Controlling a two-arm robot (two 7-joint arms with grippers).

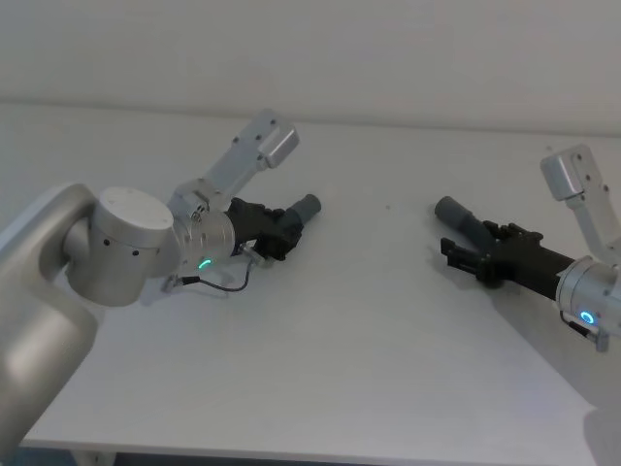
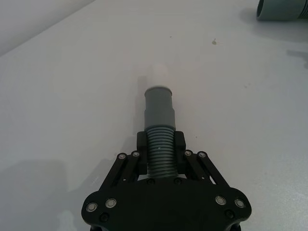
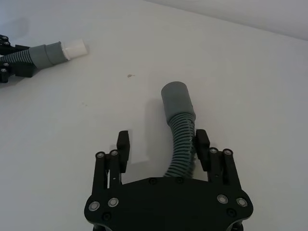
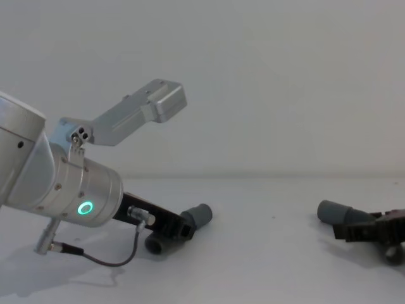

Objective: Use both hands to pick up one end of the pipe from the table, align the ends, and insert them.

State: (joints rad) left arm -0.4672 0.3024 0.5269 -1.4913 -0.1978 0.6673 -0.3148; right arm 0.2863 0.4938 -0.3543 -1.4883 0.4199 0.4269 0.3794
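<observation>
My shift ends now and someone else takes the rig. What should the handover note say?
The left gripper is shut on the ribbed part of the white-tipped piece, low at the table; I cannot tell whether the piece is lifted.
The right gripper is open, with a finger on either side of the plain piece, which lies on the table.
Done: one piece gripped.
Left: close the right gripper, lift, line up the two ends, which are well apart, and push the tip into the cuff.
</observation>
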